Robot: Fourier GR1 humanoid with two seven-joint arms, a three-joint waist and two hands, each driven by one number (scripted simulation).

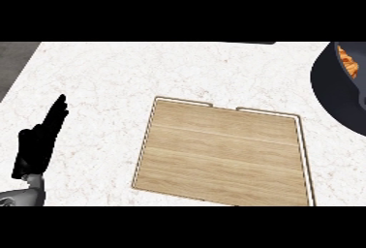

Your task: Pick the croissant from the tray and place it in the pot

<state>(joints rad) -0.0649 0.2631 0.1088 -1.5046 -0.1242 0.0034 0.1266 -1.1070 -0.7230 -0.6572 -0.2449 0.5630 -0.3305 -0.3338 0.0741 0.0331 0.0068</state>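
At the middle of the frame, a wooden tray (223, 157) with a pale rim lies flat on a white marbled counter (107, 77), and its surface is bare. At the right edge, near the top, part of a dark pot (336, 94) shows, cut off by the frame, with an orange-brown pastry, most likely the croissant (347, 59), inside it. At the lower left, the left hand (40, 140) rests over the counter, fingers straight and pointing up, holding nothing. No right hand is visible. Judging from this layout, the placing step looks done, since the croissant appears to sit in the pot. What remains is probably only keeping the arms clear of the pot.
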